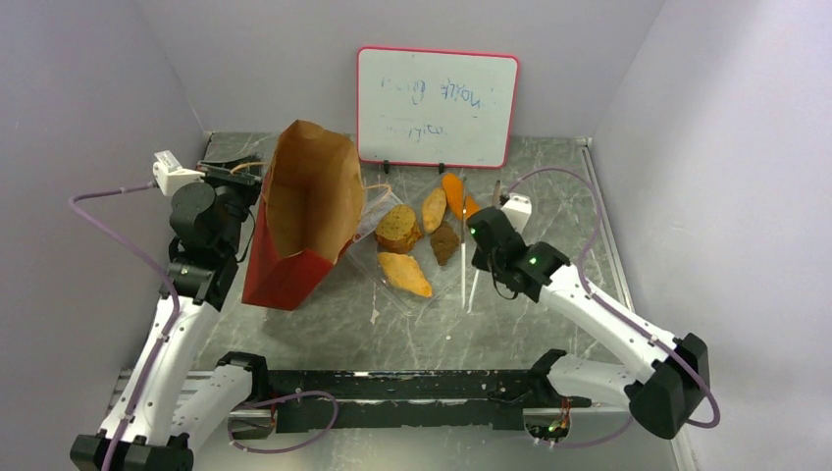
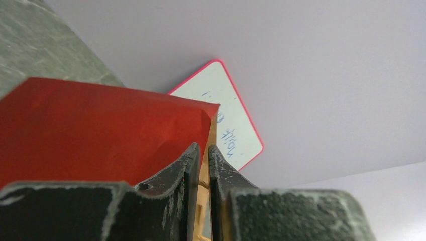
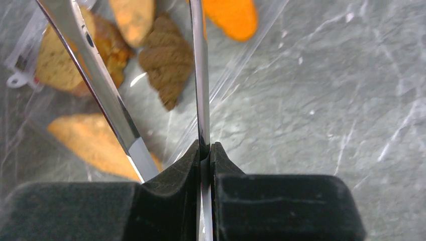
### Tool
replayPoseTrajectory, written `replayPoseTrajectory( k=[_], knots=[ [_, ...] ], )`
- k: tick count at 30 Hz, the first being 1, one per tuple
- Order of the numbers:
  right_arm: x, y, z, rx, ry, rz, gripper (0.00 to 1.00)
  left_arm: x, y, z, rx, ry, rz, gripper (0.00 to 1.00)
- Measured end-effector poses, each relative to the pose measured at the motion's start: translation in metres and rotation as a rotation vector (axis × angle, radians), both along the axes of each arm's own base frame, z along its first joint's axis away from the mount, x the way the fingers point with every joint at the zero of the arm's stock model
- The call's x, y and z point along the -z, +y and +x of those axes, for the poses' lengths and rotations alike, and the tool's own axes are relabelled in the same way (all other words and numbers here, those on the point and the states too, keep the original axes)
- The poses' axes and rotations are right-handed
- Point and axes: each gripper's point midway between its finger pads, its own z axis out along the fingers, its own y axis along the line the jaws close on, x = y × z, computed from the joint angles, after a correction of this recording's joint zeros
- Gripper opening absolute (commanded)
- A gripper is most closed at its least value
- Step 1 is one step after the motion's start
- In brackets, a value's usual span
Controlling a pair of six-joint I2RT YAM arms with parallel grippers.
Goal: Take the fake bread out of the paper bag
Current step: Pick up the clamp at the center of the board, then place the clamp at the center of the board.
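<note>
Red paper bag (image 2: 100, 130) handle sits clamped in my left pincer (image 2: 202, 150); a slip could topple it. My right pincer (image 3: 205, 149) grips metal tongs (image 3: 201, 75), fake bread (image 3: 166, 60) just ahead of it.

Pale lilac walls (image 1: 88, 78) enclose a grey marbled table (image 1: 442, 334); a pink-framed whiteboard (image 1: 437, 106) leans behind.

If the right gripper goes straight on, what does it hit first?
Likely the dark-brown bread on the clear tray, just ahead of the right gripper and its tongs; depth is unclear.
</note>
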Motion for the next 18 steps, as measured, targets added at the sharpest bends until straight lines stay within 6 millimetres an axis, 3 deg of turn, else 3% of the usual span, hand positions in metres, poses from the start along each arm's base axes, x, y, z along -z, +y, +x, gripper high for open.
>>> replayPoseTrajectory(
  k=[6, 10, 15, 18],
  knots=[
    [0.005, -0.048, 0.041, 0.122, 0.021, -0.009, 0.0, 0.0, -0.007, 0.018, 0.014, -0.039, -0.149, 0.07],
    [0.009, -0.092, 0.062, 0.228, 0.034, -0.001, 0.0, 0.008, -0.017, 0.035, 0.049, -0.053, -0.249, 0.07],
    [0.021, -0.125, 0.075, 0.287, 0.069, 0.01, 0.0, 0.022, -0.028, 0.056, 0.102, -0.048, -0.358, 0.07],
    [0.032, -0.138, 0.079, 0.305, 0.096, 0.011, 0.0, 0.019, -0.029, 0.061, 0.126, -0.061, -0.397, 0.07]
  ],
)
